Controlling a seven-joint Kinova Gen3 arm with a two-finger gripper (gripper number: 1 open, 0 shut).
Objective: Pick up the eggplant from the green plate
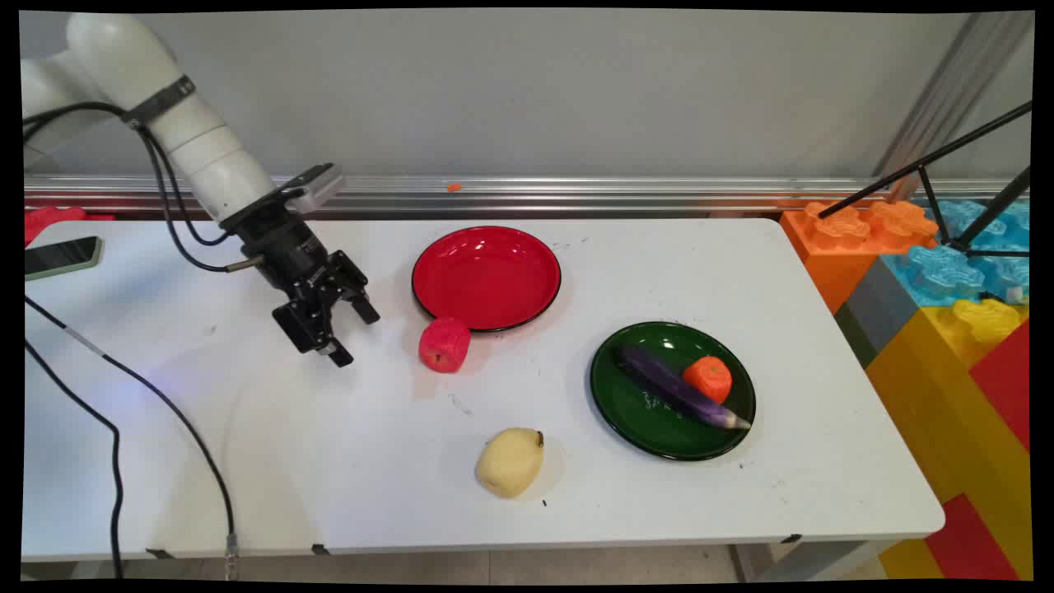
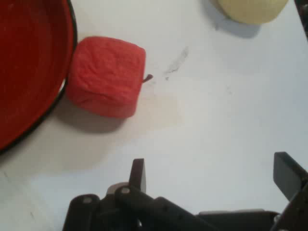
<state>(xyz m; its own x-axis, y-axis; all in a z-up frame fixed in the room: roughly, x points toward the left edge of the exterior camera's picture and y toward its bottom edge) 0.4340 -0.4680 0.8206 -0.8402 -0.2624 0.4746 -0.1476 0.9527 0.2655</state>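
The gripper (image 1: 356, 333) is held well above the table (image 1: 247, 428), in the left half toward the far edge, and its two fingers (image 2: 138, 172) are spread wide apart with nothing between them. The thing nearest to it is a red apple (image 1: 445, 345), which lies on the table a little to the gripper's right in the main view, clear of both fingers. In the hand view the red apple (image 2: 107, 76) is seen ahead of the open fingers, its short stem pointing sideways. The apple is touching, or all but touching, the near rim of a red plate (image 1: 487, 277), which is set toward the middle of the far edge. A pale yellow pear (image 1: 510, 462) lies nearer the table's front edge, well apart from the gripper. Toward the right end a dark green plate (image 1: 634, 420) is placed, and on it a purple eggplant (image 1: 679, 388) and an orange fruit (image 1: 708, 378) are lying side by side. A phone (image 1: 62, 256) rests at the far left corner.
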